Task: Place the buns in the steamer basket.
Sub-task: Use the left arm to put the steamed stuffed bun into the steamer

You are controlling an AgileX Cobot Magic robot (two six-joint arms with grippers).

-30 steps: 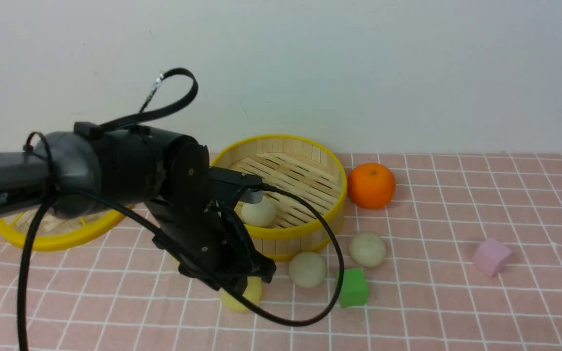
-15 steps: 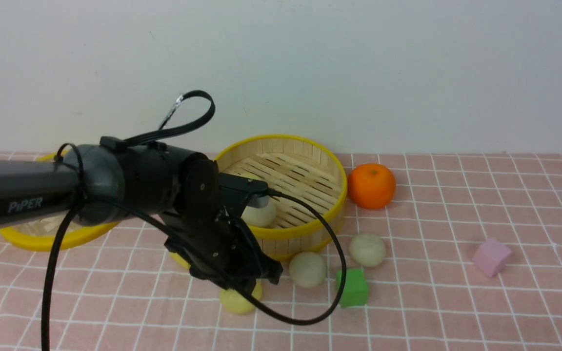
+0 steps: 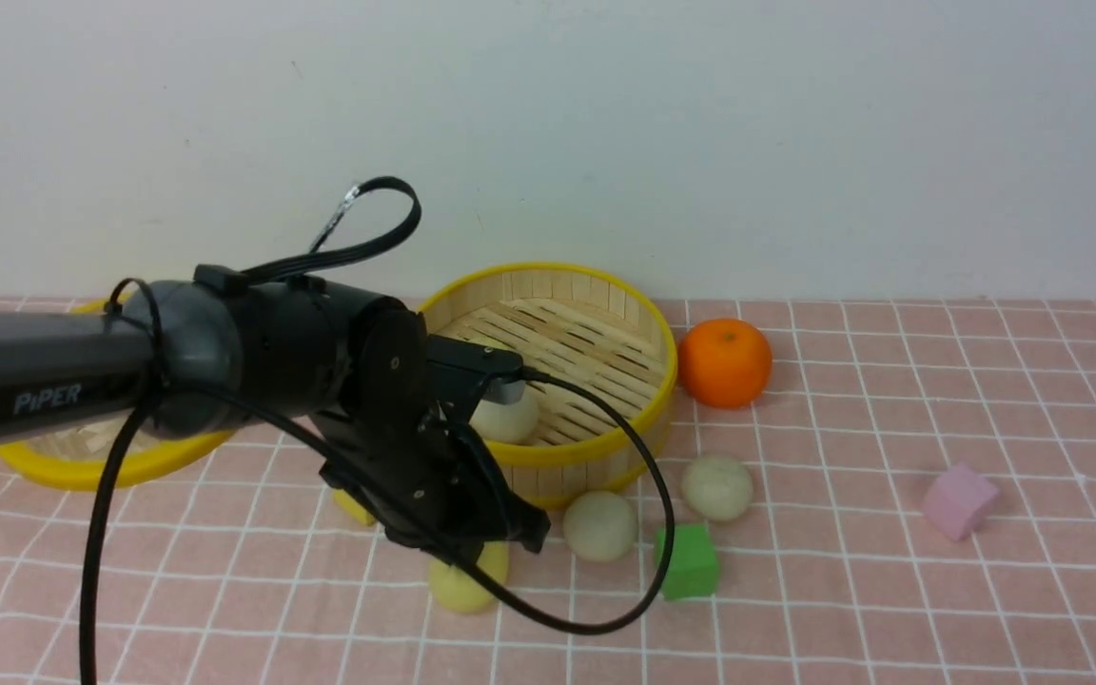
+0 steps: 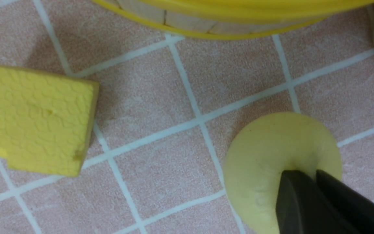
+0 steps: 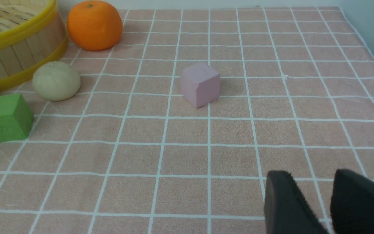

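**Pinching yellow bun on the desk, lift into basket comes next**

Left hand (image 4: 315, 175) is down at the desk (image 3: 890, 618), just in front of the steamer basket (image 3: 605, 285). Its fingers are drawn together and dug into the soft top of the pale yellow bun (image 3: 460, 588). Yellow cube (image 4: 34, 120) sits near, clear of the grip.

Step in hand reads as the grasp. Inside bun (image 3: 510, 419) already lies on the slats.

Next: lift straight up to clear the rim, carry over the slats, let go. The pinch looks shallow, so the bun may slip. Go slow.

Further right, middle bun (image 3: 599, 525) and right bun (image 3: 716, 486) wait on the desk beside the basket wall, with the green cube (image 3: 688, 561) near them.

Right hand (image 5: 313, 195) hangs over bare cloth, fingers apart, empty.
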